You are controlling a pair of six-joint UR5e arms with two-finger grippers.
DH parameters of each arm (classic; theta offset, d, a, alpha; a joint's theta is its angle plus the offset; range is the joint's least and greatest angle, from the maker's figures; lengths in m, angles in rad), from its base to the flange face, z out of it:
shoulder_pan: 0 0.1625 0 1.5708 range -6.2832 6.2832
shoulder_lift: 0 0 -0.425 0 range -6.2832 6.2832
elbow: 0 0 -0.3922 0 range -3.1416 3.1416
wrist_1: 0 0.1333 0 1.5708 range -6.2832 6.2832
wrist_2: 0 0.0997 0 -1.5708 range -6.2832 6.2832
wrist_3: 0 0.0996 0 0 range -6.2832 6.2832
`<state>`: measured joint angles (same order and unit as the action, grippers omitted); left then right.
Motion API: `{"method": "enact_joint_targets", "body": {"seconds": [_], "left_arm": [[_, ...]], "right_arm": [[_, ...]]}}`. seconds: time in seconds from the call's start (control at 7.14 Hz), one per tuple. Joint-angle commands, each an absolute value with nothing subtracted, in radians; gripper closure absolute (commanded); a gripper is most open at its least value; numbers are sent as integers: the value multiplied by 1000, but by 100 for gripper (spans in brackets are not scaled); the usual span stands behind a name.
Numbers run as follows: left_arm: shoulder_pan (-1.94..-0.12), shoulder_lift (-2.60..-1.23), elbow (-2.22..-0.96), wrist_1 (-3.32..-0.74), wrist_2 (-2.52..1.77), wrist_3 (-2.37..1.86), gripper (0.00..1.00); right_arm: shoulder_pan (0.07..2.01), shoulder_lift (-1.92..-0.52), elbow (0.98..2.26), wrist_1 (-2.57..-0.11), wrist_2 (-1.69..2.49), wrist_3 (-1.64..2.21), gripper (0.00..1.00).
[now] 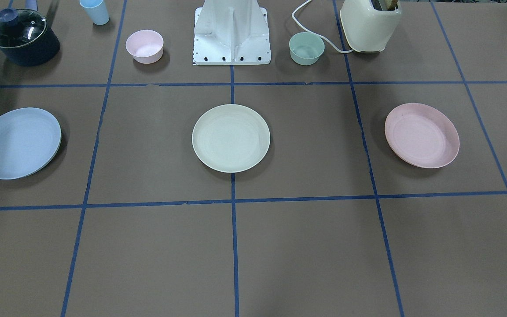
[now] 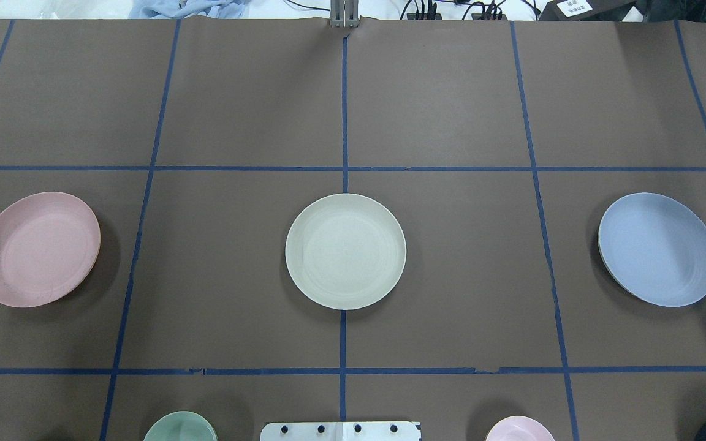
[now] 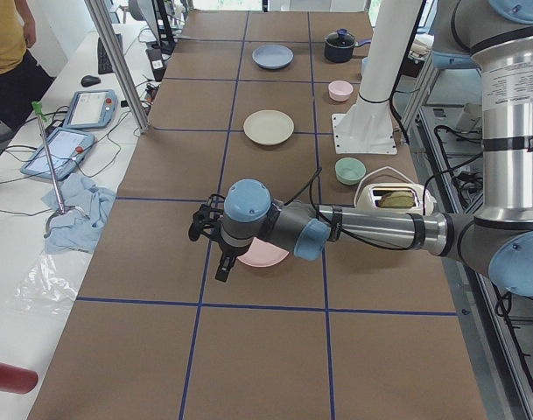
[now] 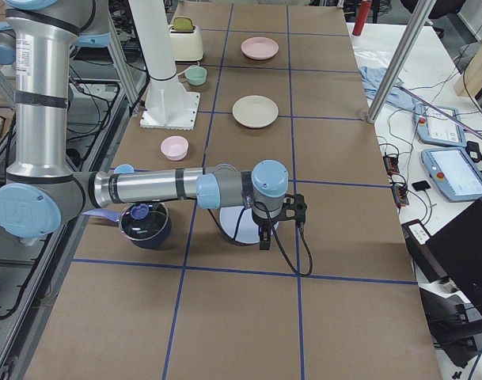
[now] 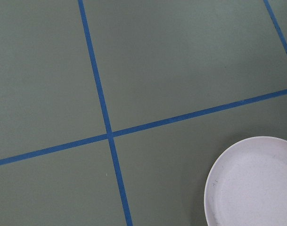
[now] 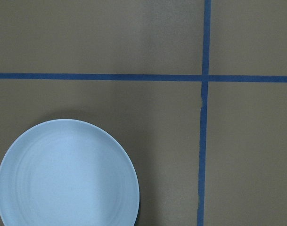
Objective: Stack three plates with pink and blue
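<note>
Plates were laid unstacked in one row, well apart: pink plate (image 2: 37, 249) toward the robot's left, cream plate (image 2: 345, 251) at centre, blue plate (image 2: 658, 249) toward its right. Left gripper (image 3: 220, 264) was hung near the pink plate, right gripper (image 4: 263, 239) near the blue plate; both were open and empty.

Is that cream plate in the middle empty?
Empty: the round cream plastic plate lies flat and upright, its whole inside bare.
</note>
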<state>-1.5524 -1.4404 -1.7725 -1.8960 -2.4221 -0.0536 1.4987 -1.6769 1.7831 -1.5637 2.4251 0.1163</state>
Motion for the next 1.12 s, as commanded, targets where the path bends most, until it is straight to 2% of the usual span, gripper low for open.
{"method": "enact_joint_targets", "body": {"seconds": [0.0,0.7,0.98], "left_arm": [[-1549,-1448,-1776,-1898,-2422,-54,1],[-1549,-1440,-1773,-1899,-2424,-54,1],[-1549,-1440,-1772,-1899,-2422,-51,1]], "right_arm": [[1499,-1681,1784,-1563,2407,117,0],[1456,-1686,1784,-1565,2414,145,0],[1340,-1684,1764,-1421,2378,333,1]]}}
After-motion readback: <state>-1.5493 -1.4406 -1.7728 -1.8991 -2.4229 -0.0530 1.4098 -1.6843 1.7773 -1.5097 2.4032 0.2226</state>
